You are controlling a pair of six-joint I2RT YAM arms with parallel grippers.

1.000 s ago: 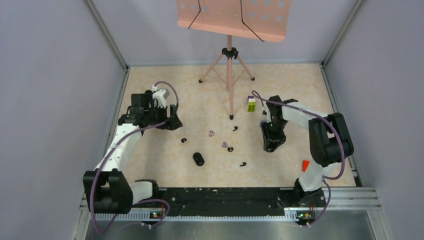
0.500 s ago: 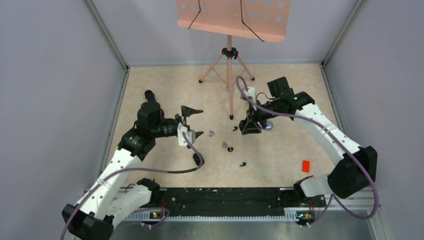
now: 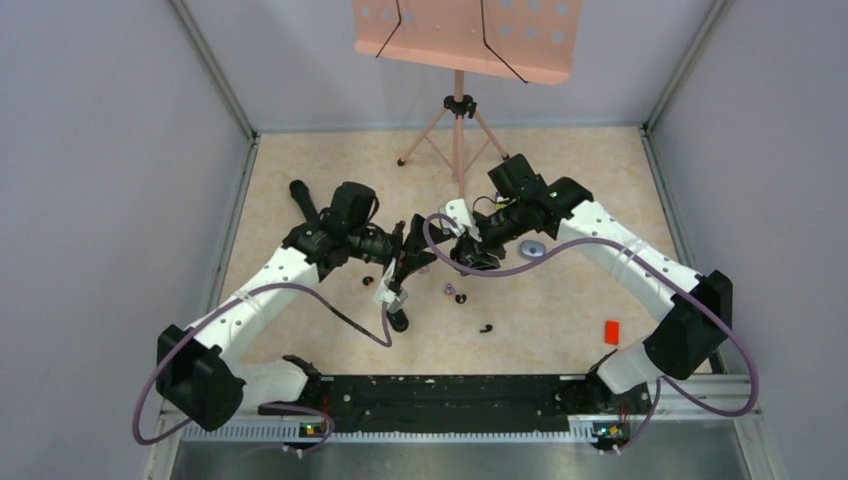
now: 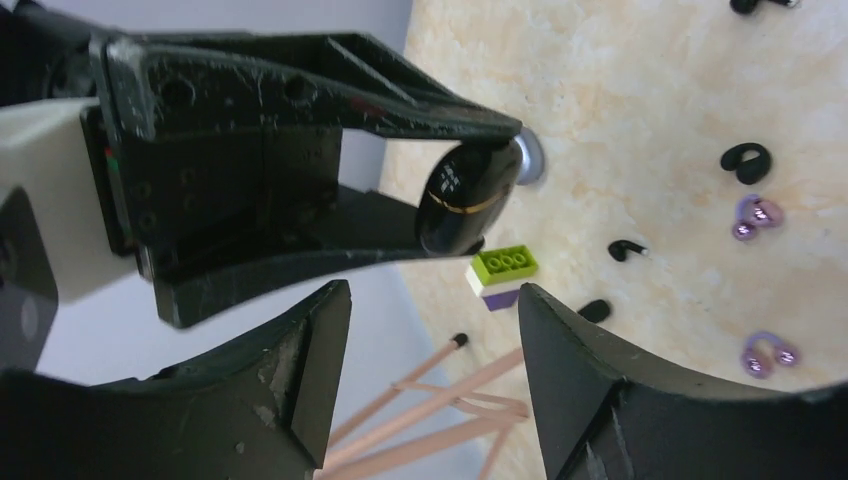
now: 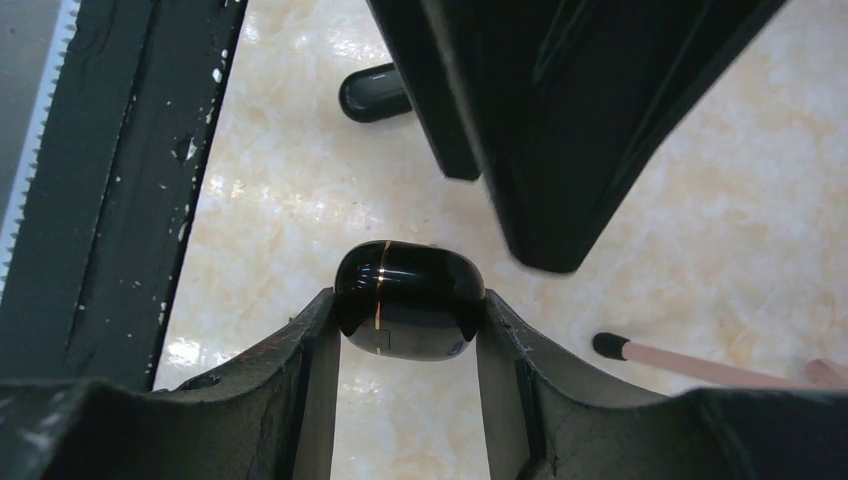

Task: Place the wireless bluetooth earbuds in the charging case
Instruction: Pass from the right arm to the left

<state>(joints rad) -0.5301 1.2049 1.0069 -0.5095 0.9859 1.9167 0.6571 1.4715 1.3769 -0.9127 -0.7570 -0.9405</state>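
My right gripper (image 5: 408, 312) is shut on a glossy black charging case (image 5: 408, 298) with a thin gold seam, held above the table. The case (image 4: 468, 195) is closed and hangs just ahead of my left gripper (image 4: 430, 305), which is open with nothing between its fingers. The two grippers face each other at mid-table, left gripper (image 3: 403, 268) and right gripper (image 3: 462, 254). Earbuds lie loose on the table: black earbuds (image 4: 747, 160) (image 4: 625, 248) and pale purple earbuds (image 4: 757, 213) (image 4: 765, 352). From above, three black earbuds (image 3: 486, 328) and purple earbuds (image 3: 449, 290) show.
A second black oval case (image 3: 399, 320) lies near the front. A green-and-purple block (image 4: 503, 272) and a silver disc (image 3: 532, 249) sit behind the right gripper. The pink music stand's tripod (image 3: 458, 130) stands at the back, a red piece (image 3: 611, 332) at the right.
Both arms have swung in toward the middle, so the grippers now face each other. The left jaws have narrowed a little. The right gripper keeps its hold on the case.
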